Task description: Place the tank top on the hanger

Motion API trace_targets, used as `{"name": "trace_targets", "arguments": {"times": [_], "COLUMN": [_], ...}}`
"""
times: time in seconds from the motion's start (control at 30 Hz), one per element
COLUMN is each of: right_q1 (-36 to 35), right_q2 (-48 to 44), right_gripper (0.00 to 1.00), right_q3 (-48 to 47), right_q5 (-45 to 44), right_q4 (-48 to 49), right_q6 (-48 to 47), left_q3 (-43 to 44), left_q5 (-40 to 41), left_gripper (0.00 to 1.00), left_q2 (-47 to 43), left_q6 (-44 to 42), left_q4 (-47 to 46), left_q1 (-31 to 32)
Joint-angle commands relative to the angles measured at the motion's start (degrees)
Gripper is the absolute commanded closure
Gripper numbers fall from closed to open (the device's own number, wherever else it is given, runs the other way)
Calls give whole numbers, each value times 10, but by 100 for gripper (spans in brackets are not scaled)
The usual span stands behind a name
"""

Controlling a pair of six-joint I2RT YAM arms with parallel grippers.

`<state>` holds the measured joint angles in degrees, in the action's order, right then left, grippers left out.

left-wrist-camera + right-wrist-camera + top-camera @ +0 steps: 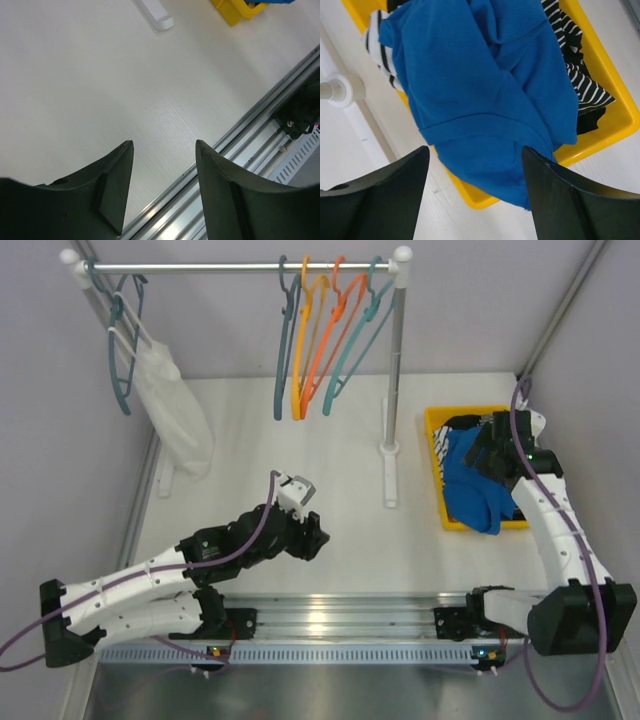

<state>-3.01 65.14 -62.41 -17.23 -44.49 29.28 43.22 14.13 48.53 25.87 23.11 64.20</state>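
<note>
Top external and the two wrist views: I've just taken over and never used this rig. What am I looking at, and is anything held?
Two robot arms are bolted at the near edge of the table. The top view looks down from behind them; each wrist view looks past that arm's two fingers. The left gripper is open over bare table, holding nothing. The right gripper is open above the blue tank top, which lies in a yellow bin with striped garments. At the back, a rail carries teal hangers, orange hangers and a white garment.
</note>
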Motion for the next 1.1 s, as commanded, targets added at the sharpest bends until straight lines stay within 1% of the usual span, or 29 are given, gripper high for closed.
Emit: {"name": "trace_targets", "arguments": {"times": [0.0,0.03,0.1,0.2,0.3,0.33,0.57,0.7,0.83,0.87,0.93,1.0,1.03,1.07], "right_q1": [26,26,54,71,81,84,109,130,135,136,136,136,136,136], "right_q2": [40,50,55,56,28,20,-34,-43,-47,-46,-44,-44,-48,-49], "right_gripper": [26,27,26,26,27,27,27,27,29,30,39,52,62,68], "right_q3": [-24,-21,-3,26,73,73,157,175,195,200,204,208,207,206], "right_q5": [19,13,11,16,26,26,57,74,95,98,101,103,102,103], "right_q4": [39,42,58,67,66,63,50,49,58,63,65,68,68,67], "right_q6": [-27,-30,-38,-46,-52,-52,-28,-28,-24,-20,-19,-19,-18,-19], "left_q3": [30,32,29,21,17,16,11,7,5,5,5,5,5,5], "left_q5": [-12,-15,-18,-22,-30,-30,-34,-37,-37,-37,-38,-38,-38,-38], "left_gripper": [42,42,42,42,42,42,42,42,42,42,42,42,42,42], "left_q2": [2,2,-1,-5,-6,-6,-5,-6,-10,-9,-9,-10,-10,-9], "left_q6": [-20,-20,-20,-20,-19,-19,-20,-19,-20,-20,-20,-20,-19,-19], "left_q4": [-17,-15,-10,-13,-13,-13,-22,-22,-23,-23,-24,-24,-24,-24], "left_q1": [1,2,1,1,1,1,1,1,1,2,0,1,1,1]}}
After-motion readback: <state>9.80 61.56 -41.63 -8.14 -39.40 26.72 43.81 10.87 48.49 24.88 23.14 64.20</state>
